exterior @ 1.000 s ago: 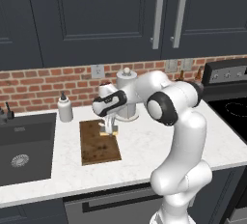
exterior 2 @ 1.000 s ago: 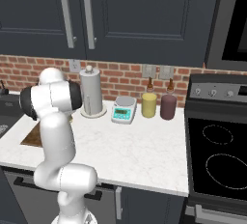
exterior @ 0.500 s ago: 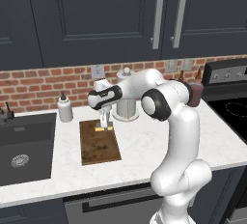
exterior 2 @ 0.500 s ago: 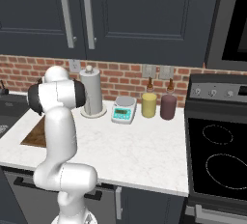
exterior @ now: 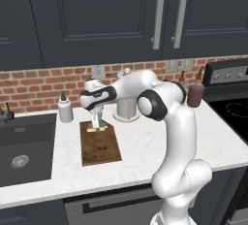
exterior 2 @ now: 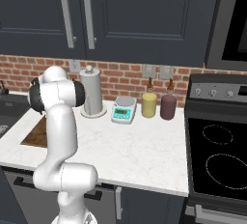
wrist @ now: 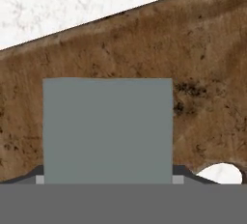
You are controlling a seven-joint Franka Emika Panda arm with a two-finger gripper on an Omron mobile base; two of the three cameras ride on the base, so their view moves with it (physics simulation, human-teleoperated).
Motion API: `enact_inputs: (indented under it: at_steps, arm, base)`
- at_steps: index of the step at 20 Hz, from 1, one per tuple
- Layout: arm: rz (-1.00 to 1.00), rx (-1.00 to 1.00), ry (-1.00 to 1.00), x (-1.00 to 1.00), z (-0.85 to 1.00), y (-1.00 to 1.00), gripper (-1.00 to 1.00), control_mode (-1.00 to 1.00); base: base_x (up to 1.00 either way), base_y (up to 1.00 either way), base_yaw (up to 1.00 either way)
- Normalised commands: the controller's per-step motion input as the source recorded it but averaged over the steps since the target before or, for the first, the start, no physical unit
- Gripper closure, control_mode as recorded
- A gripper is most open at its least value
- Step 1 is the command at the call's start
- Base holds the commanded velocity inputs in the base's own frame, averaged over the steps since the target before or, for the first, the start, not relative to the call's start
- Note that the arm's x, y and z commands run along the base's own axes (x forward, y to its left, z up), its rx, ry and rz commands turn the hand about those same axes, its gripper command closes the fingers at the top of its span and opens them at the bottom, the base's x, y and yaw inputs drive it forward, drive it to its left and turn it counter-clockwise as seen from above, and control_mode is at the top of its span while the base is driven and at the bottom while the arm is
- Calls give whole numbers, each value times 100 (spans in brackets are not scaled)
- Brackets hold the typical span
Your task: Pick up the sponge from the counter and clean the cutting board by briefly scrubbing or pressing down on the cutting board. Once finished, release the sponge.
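End effector: the end effector (exterior: 98,123) points straight down over the back end of the cutting board (exterior: 100,145), clamped on the sponge (exterior: 97,129).
Sponge: yellow edge peeks out under the fingers, sitting right on the board near its back edge; from the hand view its grey top (wrist: 107,130) covers the middle, stained wood all around.
Cutting board: lies flat on the worktop (exterior: 145,149) between the sink (exterior: 22,146) and the paper towel holder (exterior: 127,108); its pale slot (wrist: 221,174) shows beside the sponge.
Containers: white soap bottle (exterior: 65,109) stands by the back wall, just off the board's back-left corner; yellow jar (exterior 2: 149,105) and dark red jar (exterior 2: 168,106) side by side at the back, near the stove (exterior 2: 217,159); contents can't be made out.
Around: white-and-teal scale (exterior 2: 123,110) between holder and jars.
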Motion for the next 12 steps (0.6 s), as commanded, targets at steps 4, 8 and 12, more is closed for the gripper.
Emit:
enact_inputs:
  at_steps: [4, 8, 12]
  arm:
    - [0, 0, 0, 0, -5, 9, 100, -100]
    - [0, 0, 0, -4, -12, 6, 100, -100]
    - [7, -3, 0, -37, -22, 0, 100, -100]
  base:
    - [0, 0, 0]
    - [0, 0, 0]
    - [0, 0, 0]
